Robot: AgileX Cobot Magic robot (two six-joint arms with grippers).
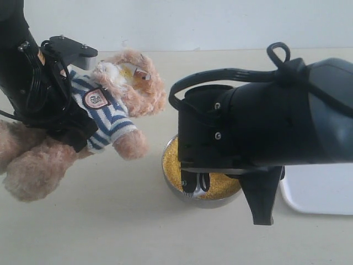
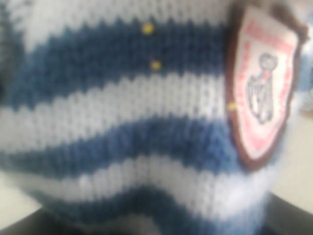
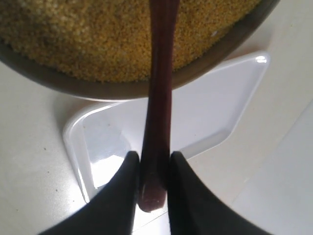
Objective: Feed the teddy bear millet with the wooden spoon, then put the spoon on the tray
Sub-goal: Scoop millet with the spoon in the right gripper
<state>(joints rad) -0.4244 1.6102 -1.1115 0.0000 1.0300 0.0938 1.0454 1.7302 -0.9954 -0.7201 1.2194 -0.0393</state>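
Observation:
The teddy bear [image 1: 113, 105] leans tilted at the left, with a few millet grains around its muzzle. My left gripper [image 1: 80, 130] is shut on its torso. The striped shirt [image 2: 127, 122] and chest badge [image 2: 261, 88] fill the left wrist view, with stray yellow grains on the knit. The millet [image 1: 220, 185] lies in a round metal bowl [image 1: 168, 171] at the centre, mostly hidden under my right arm [image 1: 265, 127]. My right gripper [image 3: 154, 161] is shut on the handle end of the wooden spoon [image 3: 160, 73]. The handle runs out over the millet [image 3: 98, 39], and the spoon's bowl is out of view. The tray [image 3: 205, 112] lies beneath the gripper.
The white tray [image 1: 320, 190] sits at the right edge of the table, right beside the metal bowl's rim [image 3: 107, 88]. The left arm's black body [image 1: 27, 72] stands in front of the bear. Bare beige tabletop [image 1: 99, 226] stretches across the front.

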